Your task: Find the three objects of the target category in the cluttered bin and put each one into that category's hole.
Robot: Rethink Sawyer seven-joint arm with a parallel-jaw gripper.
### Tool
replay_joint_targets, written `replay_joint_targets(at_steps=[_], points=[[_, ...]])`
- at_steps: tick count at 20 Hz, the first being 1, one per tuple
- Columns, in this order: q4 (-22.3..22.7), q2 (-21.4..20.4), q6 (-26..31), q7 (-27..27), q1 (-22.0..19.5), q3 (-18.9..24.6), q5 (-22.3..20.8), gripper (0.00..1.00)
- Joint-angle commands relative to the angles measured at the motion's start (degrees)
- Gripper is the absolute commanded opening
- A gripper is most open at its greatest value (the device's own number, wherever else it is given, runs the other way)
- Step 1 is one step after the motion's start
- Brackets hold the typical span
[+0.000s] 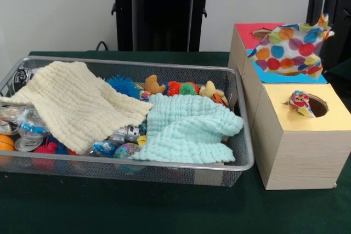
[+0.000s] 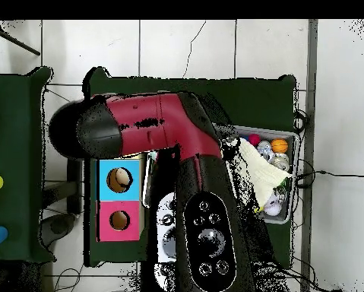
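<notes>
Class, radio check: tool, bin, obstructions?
Tool visible. Wire mesh bin cluttered; cream knitted cloth and mint knitted cloth cover toys. Polka-dot cloth hangs from gripper above boxes.

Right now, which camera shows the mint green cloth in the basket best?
The front view: the mint green cloth lies in plain sight over the toys at the right end of the wire basket. In the overhead view the red and black arm hides that part of the basket, so the cloth cannot be seen.

I am facing one wire bin [image 1: 241, 135] holding two cloths, cream [image 1: 77, 102] and mint [image 1: 186, 130], beside three wooden boxes [image 1: 296, 152] carrying one patterned fabric, with another held in my gripper.
</notes>
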Motion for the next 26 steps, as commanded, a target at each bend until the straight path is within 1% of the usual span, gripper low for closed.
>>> replay_joint_targets(at_steps=[1,5,8,15,21,23,26], points=[[8.67,5.24,-4.51,14.28,1.09,-4.21,1.12,0.00],[8.78,6.10,-5.44,15.39,2.69,-5.82,2.00,0.00],[8.76,6.60,-5.98,15.15,3.40,-6.62,3.09,0.00],[7.63,7.83,-4.79,13.65,4.28,-7.77,5.49,0.00],[6.74,8.43,-4.56,14.41,6.43,-9.81,6.82,0.00],[6.02,9.00,-4.06,13.94,6.57,-9.92,7.44,0.00],[5.69,10.52,-5.18,13.61,6.27,-9.22,9.16,0.00]])
